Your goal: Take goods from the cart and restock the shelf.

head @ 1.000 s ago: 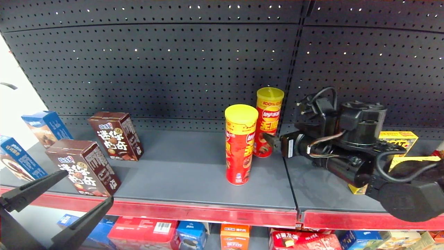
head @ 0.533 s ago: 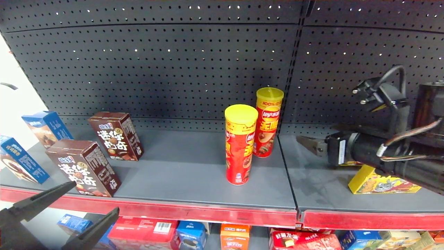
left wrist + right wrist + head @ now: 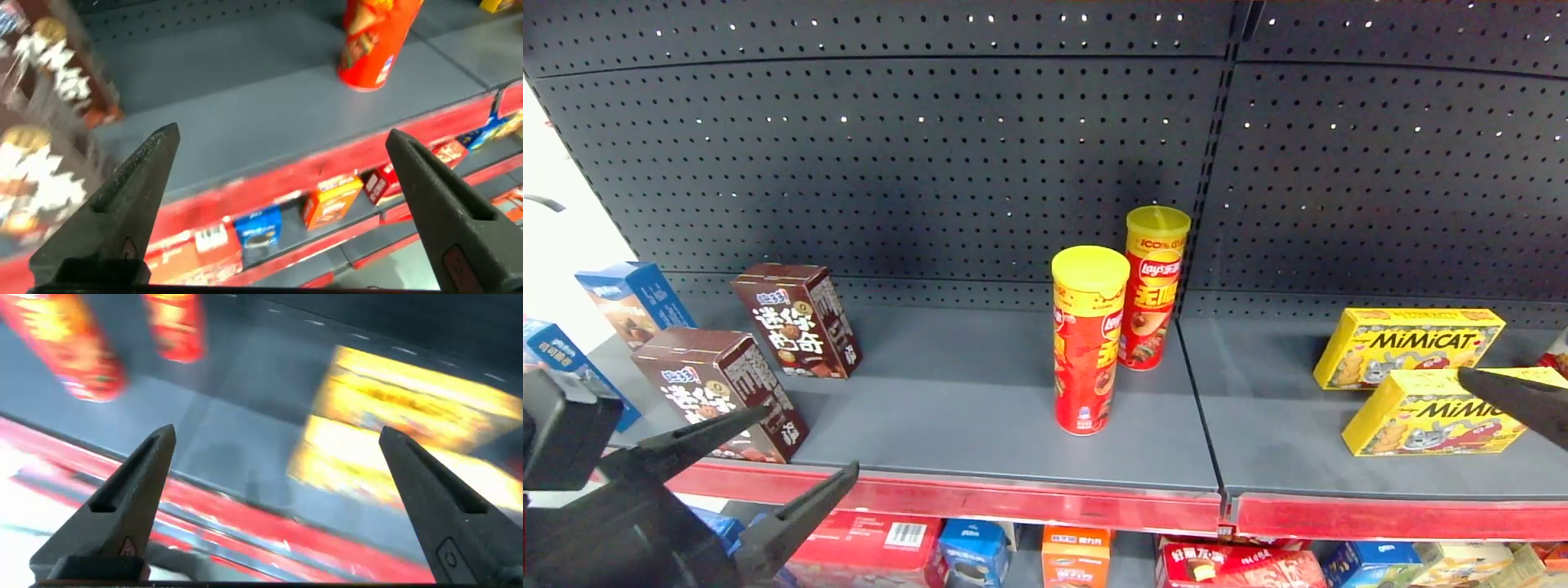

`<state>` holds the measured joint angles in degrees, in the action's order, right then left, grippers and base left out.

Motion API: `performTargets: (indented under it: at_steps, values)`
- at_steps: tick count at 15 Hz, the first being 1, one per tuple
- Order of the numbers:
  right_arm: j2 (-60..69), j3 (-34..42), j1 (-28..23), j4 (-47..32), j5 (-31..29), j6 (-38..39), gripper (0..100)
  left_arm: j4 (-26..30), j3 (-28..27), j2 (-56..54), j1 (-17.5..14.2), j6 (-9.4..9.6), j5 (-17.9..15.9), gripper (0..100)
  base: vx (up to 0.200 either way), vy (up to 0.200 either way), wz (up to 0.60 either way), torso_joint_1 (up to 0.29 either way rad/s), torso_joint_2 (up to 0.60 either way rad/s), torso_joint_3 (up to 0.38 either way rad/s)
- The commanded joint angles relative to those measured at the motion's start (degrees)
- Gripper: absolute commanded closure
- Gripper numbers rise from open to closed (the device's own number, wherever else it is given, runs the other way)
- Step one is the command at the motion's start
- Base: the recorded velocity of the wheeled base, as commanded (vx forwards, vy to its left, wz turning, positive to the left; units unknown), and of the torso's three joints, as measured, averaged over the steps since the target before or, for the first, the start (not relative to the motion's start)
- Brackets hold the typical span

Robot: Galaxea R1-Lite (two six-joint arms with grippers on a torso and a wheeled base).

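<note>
Two red chip cans with yellow lids stand upright mid-shelf, one in front (image 3: 1088, 339) and one behind (image 3: 1153, 286). My left gripper (image 3: 805, 445) hangs open and empty in front of the shelf's red front edge (image 3: 947, 496), near the brown boxes. From the left wrist view the gripper (image 3: 282, 139) faces that edge, with the front can (image 3: 376, 41) farther off. My right gripper (image 3: 274, 445) is open and empty in front of the yellow boxes (image 3: 409, 392). One of its fingers (image 3: 1515, 400) shows at the right border.
Two brown boxes (image 3: 719, 392) (image 3: 796, 318) and blue boxes (image 3: 633, 298) stand at the shelf's left. Two yellow boxes (image 3: 1409, 347) (image 3: 1437, 412) lie at its right. Bare grey shelf (image 3: 964, 392) spreads between boxes and cans. Packed goods (image 3: 874, 547) line the lower shelf.
My right arm has pulled back from the rear can toward the right, almost out of the head view. My left gripper has hardly moved.
</note>
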<state>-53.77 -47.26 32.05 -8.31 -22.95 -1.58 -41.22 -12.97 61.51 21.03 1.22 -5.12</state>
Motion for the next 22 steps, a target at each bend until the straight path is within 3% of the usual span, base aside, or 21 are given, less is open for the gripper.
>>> performTargets:
  at_steps: [1, 4, 6, 10, 19, 22]
  values:
    - [10.8, -0.6, -2.1, -6.4, -5.6, -0.2, 0, -0.2, -3.3, 5.9, 2.3, 0.01, -0.1, 0, 0.000, 0.000, 0.00, 0.000, 0.00, 0.000]
    - [15.8, -2.2, -10.6, -13.0, -7.4, -0.2, 0, -0.3, -4.7, 8.7, 8.0, 0.01, -0.1, 0, 0.000, 0.000, 0.00, 0.000, 0.00, 0.000]
    - [16.8, -3.4, -16.9, -13.7, -7.4, -0.2, 0, -0.3, -6.2, 10.8, 10.2, 0.01, -0.2, 0, 0.000, 0.000, 0.00, 0.000, 0.00, 0.000]
    - [17.5, -5.0, -22.8, -14.8, -7.4, -0.2, 0, -1.0, -11.1, 20.7, 10.6, -1.22, -4.5, 0, 0.000, 0.000, 0.00, 0.000, 0.00, 0.000]
    - [22.0, -10.1, -26.6, -24.4, -7.5, -0.3, 0, -5.2, -24.6, 39.1, 10.9, -0.87, -4.6, 0, 0.000, 0.000, 0.00, 0.000, 0.00, 0.000]
    - [22.6, -11.2, -27.4, -25.8, -7.5, -0.3, 0, -6.7, -26.9, 42.5, 12.5, -0.87, -4.6, 0, 0.000, 0.000, 0.00, 0.000, 0.00, 0.000]
